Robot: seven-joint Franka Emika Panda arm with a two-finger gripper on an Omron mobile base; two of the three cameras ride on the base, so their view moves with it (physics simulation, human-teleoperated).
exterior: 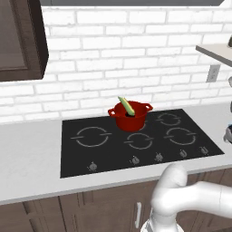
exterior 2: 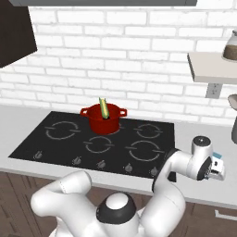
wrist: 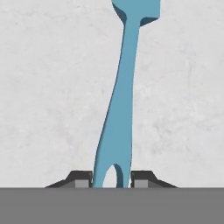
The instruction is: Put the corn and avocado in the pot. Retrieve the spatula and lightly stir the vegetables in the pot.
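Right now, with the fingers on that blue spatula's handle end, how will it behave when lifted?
The spatula looks like one solid moulded piece, so probably stiff. The gripper is shut on its forked handle end, far from the blade, so it may droop or swing. Slim, so likely light, and it lies flat on the counter, so rolling seems unlikely.

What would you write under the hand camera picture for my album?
The gripper closes its dark fingers on the blue spatula lying on the pale grey counter.

From where I stand, nothing carries readable writing: no labels, brands, numbers or signs anywhere around the stove.
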